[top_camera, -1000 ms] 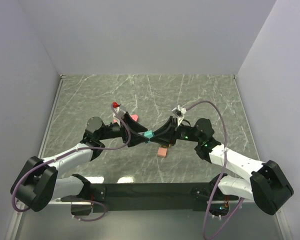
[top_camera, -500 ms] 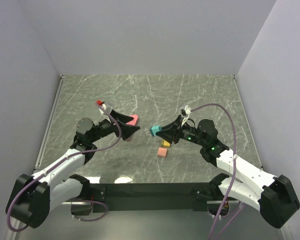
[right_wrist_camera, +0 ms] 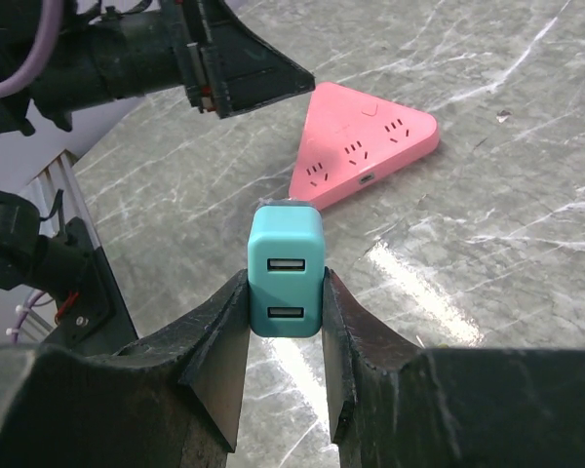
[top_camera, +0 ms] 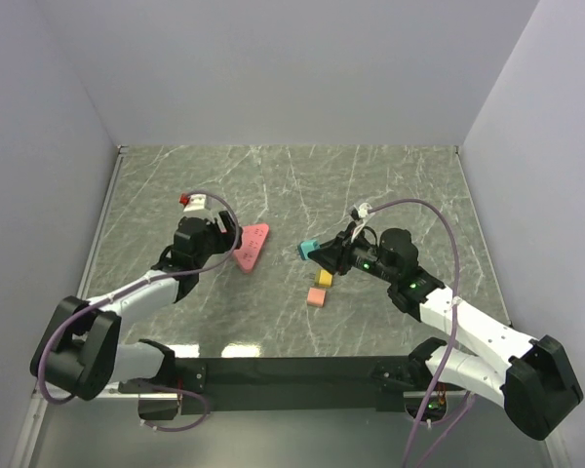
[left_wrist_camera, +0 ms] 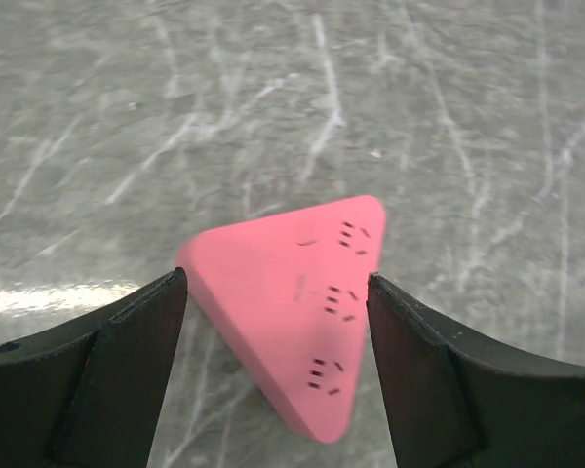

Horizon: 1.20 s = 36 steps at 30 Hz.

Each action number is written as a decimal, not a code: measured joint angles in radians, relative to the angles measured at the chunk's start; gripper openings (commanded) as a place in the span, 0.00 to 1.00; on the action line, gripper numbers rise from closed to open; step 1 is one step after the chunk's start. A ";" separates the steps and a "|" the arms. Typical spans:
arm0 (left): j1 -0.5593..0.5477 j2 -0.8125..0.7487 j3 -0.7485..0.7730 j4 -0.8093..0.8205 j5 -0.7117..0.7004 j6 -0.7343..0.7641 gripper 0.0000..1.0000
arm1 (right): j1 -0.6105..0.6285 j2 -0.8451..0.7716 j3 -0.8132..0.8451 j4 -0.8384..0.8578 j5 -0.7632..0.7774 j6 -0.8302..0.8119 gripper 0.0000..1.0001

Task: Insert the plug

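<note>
**Item under task.** The teal block-shaped plastic plug (right_wrist_camera: pixel 286 270) is held off the table between the two fingers of the right gripper (right_wrist_camera: pixel 285 292), which is clamped on its side faces. Its face with two slot ports is turned toward the wrist camera. The prongs are on the hidden side and cannot be checked. The pink triangular plastic socket strip (top_camera: pixel 251 245) lies flat on the table, well apart from the plug and to its left, with three socket groups facing up.

**Left arm.** The left gripper (left_wrist_camera: pixel 276 292) has its jaws spread wide and carries nothing. The strip sits framed between its fingers. I cannot tell whether either finger touches the strip.

**Step in hand (my judgement).** The plug is to be carried across to a socket group.
- Bring the plug over one socket group and turn its prongs to match the slots.
- Press straight along the slot axis, not at a slant.
- A flat strip on a smooth top is likely to skate under a push, so the left gripper should brace it first.
- The plug's sides look slick, so a firm, square hold matters.

**Surface and room.**
- The grey-green marble-patterned tabletop (top_camera: pixel 370 185) is glossy and shows glare near its front edge.
- A small yellow block (top_camera: pixel 325 278) and a small salmon block (top_camera: pixel 316 297) lie near the right arm, outside the plug's line to the strip.
- Plain pale walls (top_camera: pixel 273 68) enclose three sides.
</note>
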 measured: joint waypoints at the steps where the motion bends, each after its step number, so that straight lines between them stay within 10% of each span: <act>1: 0.006 0.012 0.001 -0.003 -0.022 -0.004 0.80 | 0.000 0.000 0.000 0.001 0.000 0.000 0.00; 26: 0.218 0.336 0.005 0.258 0.307 -0.156 0.76 | 0.000 0.011 0.001 0.011 -0.030 -0.001 0.00; 36: 0.219 0.394 0.009 0.293 0.375 -0.182 0.57 | 0.000 0.014 0.001 0.015 -0.031 -0.003 0.00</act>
